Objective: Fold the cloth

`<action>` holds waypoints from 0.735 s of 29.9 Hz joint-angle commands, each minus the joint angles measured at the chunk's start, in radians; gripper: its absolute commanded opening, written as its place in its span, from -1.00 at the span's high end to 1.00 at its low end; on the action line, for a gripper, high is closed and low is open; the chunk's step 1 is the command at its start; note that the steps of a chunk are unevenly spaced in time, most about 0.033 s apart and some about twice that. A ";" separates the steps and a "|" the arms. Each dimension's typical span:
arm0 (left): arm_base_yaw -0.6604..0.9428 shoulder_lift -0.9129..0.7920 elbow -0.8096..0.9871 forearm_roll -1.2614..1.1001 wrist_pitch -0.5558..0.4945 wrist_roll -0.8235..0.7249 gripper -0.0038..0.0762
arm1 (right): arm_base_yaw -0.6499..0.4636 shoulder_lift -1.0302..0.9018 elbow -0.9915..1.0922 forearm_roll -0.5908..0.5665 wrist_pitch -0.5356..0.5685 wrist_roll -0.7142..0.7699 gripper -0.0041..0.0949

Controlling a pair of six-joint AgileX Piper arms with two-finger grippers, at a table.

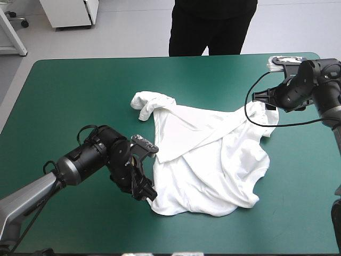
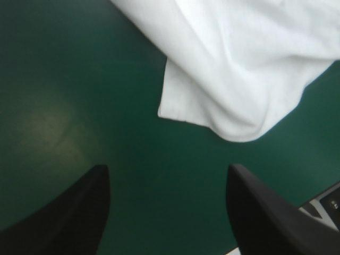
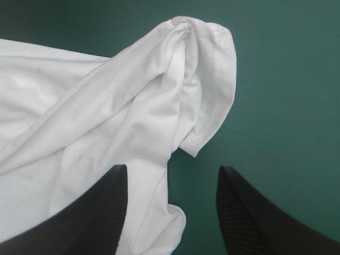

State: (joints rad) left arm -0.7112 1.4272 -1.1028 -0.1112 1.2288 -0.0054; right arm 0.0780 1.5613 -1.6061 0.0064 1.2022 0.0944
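I see the rumpled white T-shirt (image 1: 208,160) mid-frame on the smooth teal-green cover (image 1: 69,96); left gripper (image 2: 167,167) gapes wide, right gripper (image 3: 172,168) stands half open.

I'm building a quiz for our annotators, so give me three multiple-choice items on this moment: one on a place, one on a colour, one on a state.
1. Where does the T-shirt lie?
A. hanging off the left edge
B. around the middle of the teal-green cover
C. lifted clear into the air

2. What colour is the T-shirt?
A. white
B. brown
C. black

3. How does the left tool stand?
A. shut on the T-shirt
B. shut on nothing
C. open over bare cover

Answers: 1 B, the high view shows it lying there with cover on every side. 2 A, it is white in all three views. 3 C, its fingers stand apart with only cover between them and the shirt's corner ahead.
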 commanded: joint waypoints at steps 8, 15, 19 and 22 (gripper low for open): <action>-0.102 -0.017 0.099 -0.060 -0.180 -0.006 -0.23 | -0.007 -0.046 -0.031 -0.006 -0.030 -0.006 -0.04; -0.115 0.069 0.099 -0.027 -0.222 -0.034 -0.23 | -0.007 -0.046 -0.031 -0.006 -0.030 -0.006 0.09; -0.115 0.127 0.099 -0.016 -0.259 -0.034 -0.23 | -0.007 -0.046 -0.031 -0.006 -0.030 -0.006 0.12; -0.113 0.165 0.099 0.015 -0.281 -0.051 -0.23 | -0.007 -0.046 -0.031 -0.006 -0.028 -0.006 0.12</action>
State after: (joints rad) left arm -0.8231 1.5859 -0.9896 -0.1159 0.9886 -0.0357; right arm 0.0780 1.5613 -1.6061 0.0061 1.2013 0.0944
